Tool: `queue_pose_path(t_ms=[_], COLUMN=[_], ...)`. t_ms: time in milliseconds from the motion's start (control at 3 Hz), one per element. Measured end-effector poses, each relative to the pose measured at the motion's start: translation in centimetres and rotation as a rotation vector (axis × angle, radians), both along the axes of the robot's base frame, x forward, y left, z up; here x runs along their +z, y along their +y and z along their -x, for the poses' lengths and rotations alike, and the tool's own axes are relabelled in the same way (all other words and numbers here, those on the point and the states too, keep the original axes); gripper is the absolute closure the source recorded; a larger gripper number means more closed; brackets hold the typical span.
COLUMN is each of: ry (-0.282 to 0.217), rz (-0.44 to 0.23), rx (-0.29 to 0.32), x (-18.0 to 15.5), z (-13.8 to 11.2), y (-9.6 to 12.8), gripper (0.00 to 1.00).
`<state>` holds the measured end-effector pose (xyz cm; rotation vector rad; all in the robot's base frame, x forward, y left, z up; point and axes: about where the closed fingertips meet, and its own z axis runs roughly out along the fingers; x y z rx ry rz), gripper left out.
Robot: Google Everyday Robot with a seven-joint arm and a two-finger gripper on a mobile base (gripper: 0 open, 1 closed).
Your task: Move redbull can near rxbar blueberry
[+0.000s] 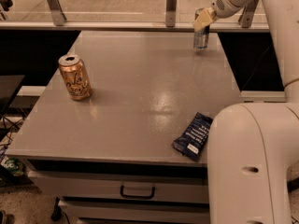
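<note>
The redbull can point(201, 40), slim and silver-blue, is at the far right of the grey table point(140, 73), near its back edge. My gripper point(203, 20) reaches in from the upper right and is shut on the can's upper part. One cream finger covers part of the can's top. The can's base looks just above or barely on the table; I cannot tell which. The rxbar blueberry point(193, 136), a dark blue wrapper with white lettering, lies flat at the table's front right edge, well in front of the can.
A shorter, wider gold can point(74, 77) stands on the left side of the table. My white body point(252, 162) fills the lower right, beside the bar. A metal rail with posts point(171, 6) runs behind the table. A drawer with a handle point(137, 191) is below.
</note>
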<state>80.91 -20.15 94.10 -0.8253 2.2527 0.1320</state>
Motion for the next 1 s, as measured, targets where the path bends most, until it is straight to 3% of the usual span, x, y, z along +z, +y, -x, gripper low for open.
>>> queue_pose_path(t_ms=[333, 667, 1000], ry=[-0.014, -0.011, 0.018], rz=[-0.004, -0.011, -0.034], rx=[0.070, 0.226, 0.343], x=[2.2, 4.8, 4.7], z=[2.2, 7.8, 12.5], y=[0.5, 1.9, 3.4], gripper=[1.00, 1.00, 1.00])
